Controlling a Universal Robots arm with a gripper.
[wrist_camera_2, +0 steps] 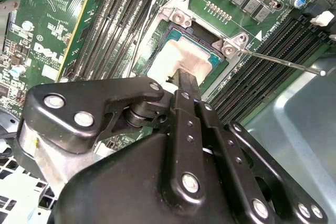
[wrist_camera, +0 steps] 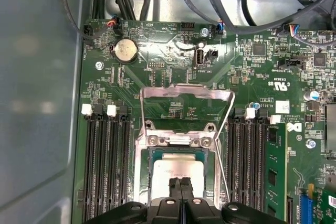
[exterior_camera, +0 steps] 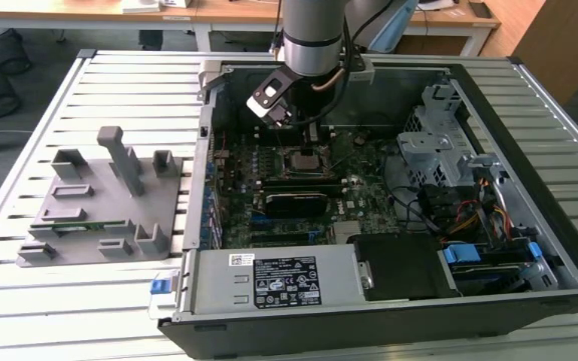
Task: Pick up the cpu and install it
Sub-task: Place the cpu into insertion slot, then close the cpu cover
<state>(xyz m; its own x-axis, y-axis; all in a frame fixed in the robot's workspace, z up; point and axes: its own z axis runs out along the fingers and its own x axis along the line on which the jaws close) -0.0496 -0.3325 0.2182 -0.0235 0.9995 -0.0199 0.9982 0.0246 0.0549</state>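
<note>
While its black fingers (wrist_camera: 175,186) sit closed together, the claw (wrist_camera: 181,182) hangs just over the flat, silvery square cpu (wrist_camera: 164,171) lying in its metal-framed socket (wrist_camera: 140,174).

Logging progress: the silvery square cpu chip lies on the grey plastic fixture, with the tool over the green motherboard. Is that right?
No. In the first wrist view the silvery square cpu chip lies in the metal-framed socket on the green motherboard, not on the grey plastic fixture. The tool is over the motherboard.
</note>
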